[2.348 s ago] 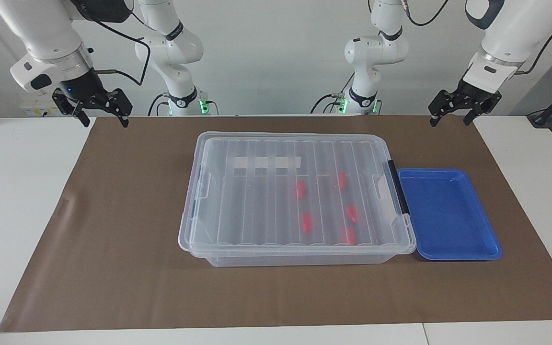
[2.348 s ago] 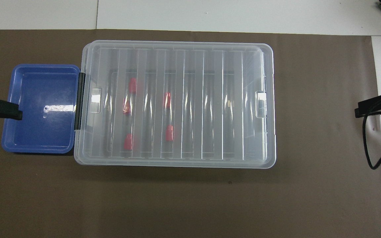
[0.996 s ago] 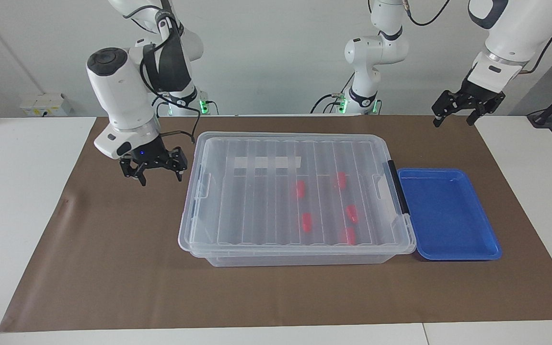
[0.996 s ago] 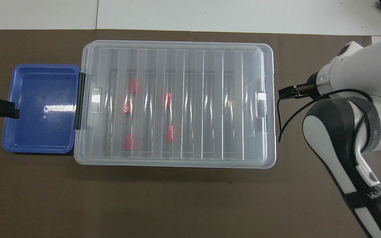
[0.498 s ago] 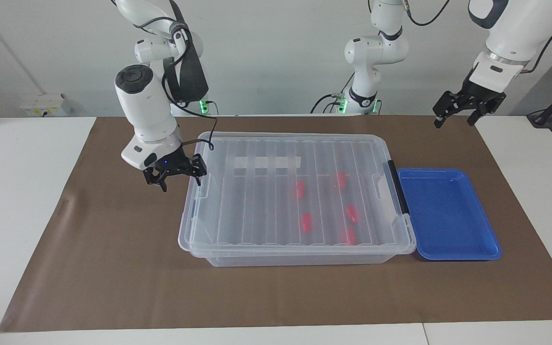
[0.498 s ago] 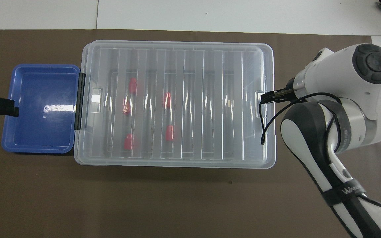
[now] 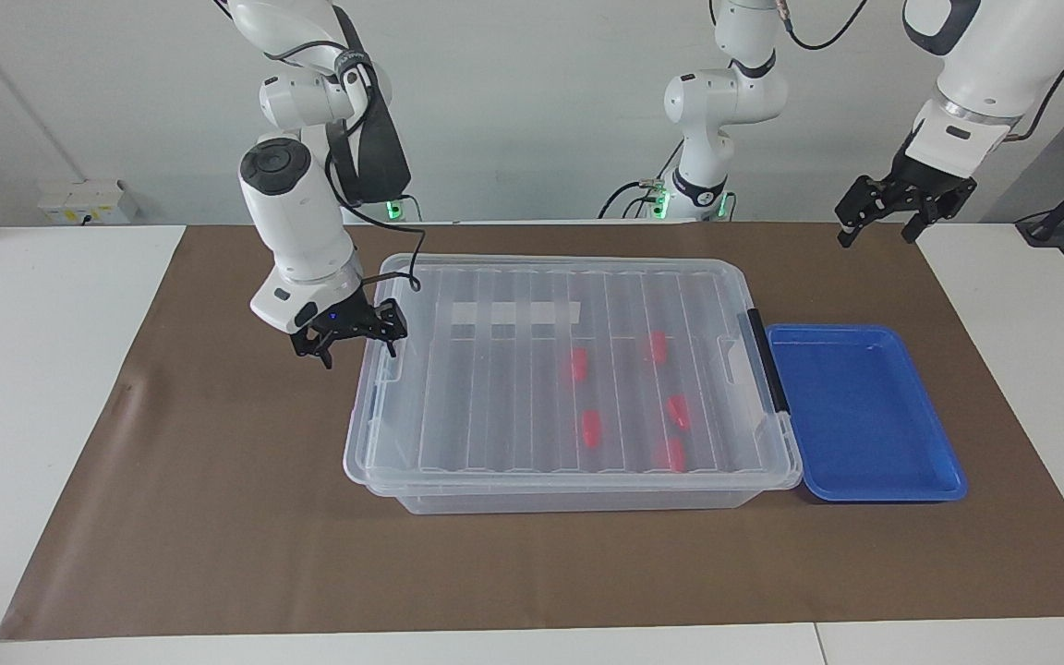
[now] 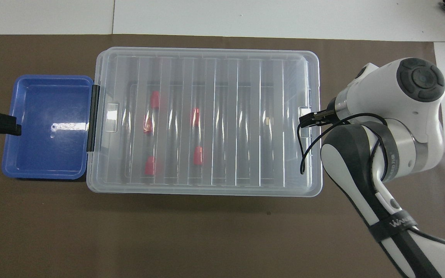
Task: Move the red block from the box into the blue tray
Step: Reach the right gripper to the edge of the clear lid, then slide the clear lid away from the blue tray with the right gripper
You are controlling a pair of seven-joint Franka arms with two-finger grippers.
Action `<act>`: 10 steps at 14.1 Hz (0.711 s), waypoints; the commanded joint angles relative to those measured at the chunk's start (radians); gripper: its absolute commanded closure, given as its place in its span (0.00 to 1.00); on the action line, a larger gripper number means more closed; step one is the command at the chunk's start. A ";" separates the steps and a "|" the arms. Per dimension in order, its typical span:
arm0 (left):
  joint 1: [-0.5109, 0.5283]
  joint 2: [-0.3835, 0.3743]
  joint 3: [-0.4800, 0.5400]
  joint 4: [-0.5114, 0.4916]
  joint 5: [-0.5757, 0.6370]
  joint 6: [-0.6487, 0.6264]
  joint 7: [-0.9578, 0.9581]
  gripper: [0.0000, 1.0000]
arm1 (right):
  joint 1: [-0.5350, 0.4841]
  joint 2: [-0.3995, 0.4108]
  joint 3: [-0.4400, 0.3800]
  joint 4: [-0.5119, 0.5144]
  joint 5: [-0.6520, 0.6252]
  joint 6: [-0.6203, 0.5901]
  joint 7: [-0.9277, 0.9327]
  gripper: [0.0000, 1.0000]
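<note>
Right gripper (image 7: 358,350), fingers spread and holding nothing, hangs over the edge of the box (image 7: 495,434) at the right arm's end of the table, above the clear latch there; whether a fingertip touches the lid cannot be told. Its arm (image 8: 377,154) comes in from that end of the table, cable looping over the lid's corner.

Under and just inward from this gripper: ribbed clear lid (image 7: 513,388), shut on the box, white strip (image 7: 515,314) on it not far from the gripper. Deeper in the box, toward the left arm's end, five red blocks (image 7: 592,429) lie loose on the floor, all seen through the lid, none touching another.

At the box's end away from the gripper, a black side latch (image 7: 767,360). Touching or just beside that end sits the blue tray (image 7: 934,443), with nothing seen in it.

Left gripper (image 7: 876,229), fingers also apart and empty, hangs raised at the left arm's end of the table, well apart from the box; this arm waits. In the overhead view its tip shows over the tray's outer rim.

Everything rests on a brown mat (image 7: 246,517).
</note>
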 commanded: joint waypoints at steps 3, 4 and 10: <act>0.009 -0.011 -0.006 -0.014 0.009 0.013 0.000 0.00 | -0.016 -0.008 0.005 -0.019 -0.074 0.024 0.025 0.00; 0.009 -0.011 -0.006 -0.014 0.010 0.013 -0.002 0.00 | -0.025 -0.008 0.005 -0.019 -0.084 0.023 0.025 0.00; 0.005 -0.011 -0.006 -0.017 0.009 0.016 -0.008 0.00 | -0.068 -0.008 0.005 -0.016 -0.199 0.006 0.012 0.00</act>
